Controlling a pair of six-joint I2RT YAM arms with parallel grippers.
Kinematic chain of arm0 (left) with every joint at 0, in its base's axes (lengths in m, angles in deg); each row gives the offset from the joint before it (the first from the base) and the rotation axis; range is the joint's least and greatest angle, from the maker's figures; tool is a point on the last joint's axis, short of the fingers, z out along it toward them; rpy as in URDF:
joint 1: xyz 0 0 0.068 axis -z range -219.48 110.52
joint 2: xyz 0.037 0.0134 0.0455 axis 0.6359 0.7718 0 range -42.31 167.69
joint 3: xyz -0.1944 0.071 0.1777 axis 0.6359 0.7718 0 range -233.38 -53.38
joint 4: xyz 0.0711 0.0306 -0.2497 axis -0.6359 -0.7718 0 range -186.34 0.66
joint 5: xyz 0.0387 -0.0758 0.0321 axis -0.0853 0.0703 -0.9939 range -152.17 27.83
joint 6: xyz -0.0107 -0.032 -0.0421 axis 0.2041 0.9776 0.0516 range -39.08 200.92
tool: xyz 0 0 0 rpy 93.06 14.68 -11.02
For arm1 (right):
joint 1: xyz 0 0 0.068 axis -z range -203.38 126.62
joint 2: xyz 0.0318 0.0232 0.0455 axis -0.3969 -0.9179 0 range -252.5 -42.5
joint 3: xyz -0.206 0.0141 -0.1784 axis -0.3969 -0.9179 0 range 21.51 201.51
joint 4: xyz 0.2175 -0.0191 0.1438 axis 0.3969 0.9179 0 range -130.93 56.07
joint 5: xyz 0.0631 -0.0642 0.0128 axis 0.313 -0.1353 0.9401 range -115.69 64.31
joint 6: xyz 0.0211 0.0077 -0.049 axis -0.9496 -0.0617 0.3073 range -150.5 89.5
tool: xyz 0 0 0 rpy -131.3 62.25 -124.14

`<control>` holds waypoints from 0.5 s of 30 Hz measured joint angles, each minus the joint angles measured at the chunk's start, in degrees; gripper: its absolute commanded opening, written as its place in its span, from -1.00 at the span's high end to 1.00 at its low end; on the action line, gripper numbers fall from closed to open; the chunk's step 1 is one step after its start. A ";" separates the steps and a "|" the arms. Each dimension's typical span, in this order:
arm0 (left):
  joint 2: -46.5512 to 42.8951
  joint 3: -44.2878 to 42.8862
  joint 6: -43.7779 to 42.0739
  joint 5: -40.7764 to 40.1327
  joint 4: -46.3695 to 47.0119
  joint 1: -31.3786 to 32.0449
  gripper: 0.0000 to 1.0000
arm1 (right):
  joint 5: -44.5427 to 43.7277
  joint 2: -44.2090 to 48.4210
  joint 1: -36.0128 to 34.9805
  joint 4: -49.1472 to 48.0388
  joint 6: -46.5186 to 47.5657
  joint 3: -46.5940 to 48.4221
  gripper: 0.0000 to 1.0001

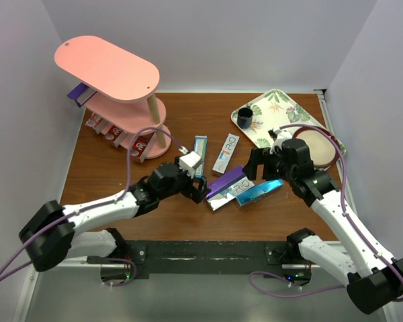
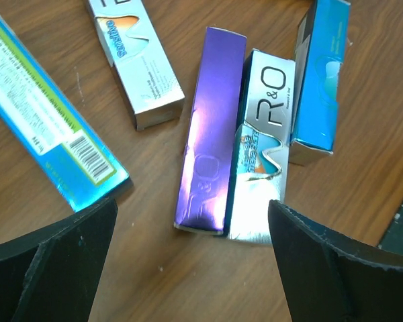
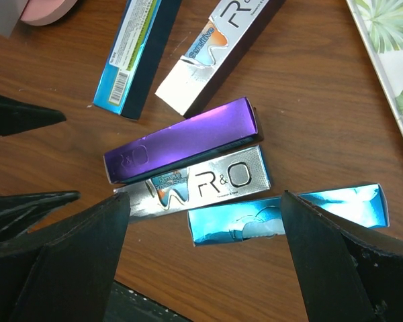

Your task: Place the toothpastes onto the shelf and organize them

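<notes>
fingers on both arms are spread wide and hold nothing. far left, the shelf carries red cartons on its bottom board and a purple one on the middle board. next, the left gripper hovers over the near end of a purple carton, which touches a silver r&o carton, with a blue carton just beside that; a teal carton and another silver carton lie just behind, so 5 toothpastes are loose on the table. the right gripper hangs above the same cluster. the step seems to be picking the next carton; that calls for lowering 1 gripper astride the purple carton without catching its silver neighbour, then closing
</notes>
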State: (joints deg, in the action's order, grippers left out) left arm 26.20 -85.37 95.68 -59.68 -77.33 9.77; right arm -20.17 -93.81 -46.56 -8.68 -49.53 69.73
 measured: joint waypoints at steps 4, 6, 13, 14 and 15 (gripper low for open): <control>7.06 -3.32 -3.69 -3.30 1.73 2.78 -0.97 | -0.04 0.11 0.00 0.39 0.04 -0.09 -0.96; 9.33 -3.91 -5.35 -4.68 2.80 3.67 -0.95 | -0.04 0.42 0.00 0.48 0.07 -0.42 -0.96; 15.58 -5.01 -8.48 -8.55 4.70 4.68 -0.93 | -0.24 0.59 0.00 1.27 0.37 -0.70 -0.96; 16.13 -5.07 -8.61 -8.92 4.76 4.79 -0.92 | -0.28 0.61 0.00 1.33 0.42 -0.70 -0.96; 16.83 -5.09 -8.68 -9.46 4.90 4.96 -0.91 | -0.37 0.59 0.00 1.38 0.46 -0.70 -0.96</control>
State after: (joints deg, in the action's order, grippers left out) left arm 43.03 -90.46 87.00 -69.15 -72.44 14.73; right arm -20.54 -93.22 -46.56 -7.31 -49.07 69.03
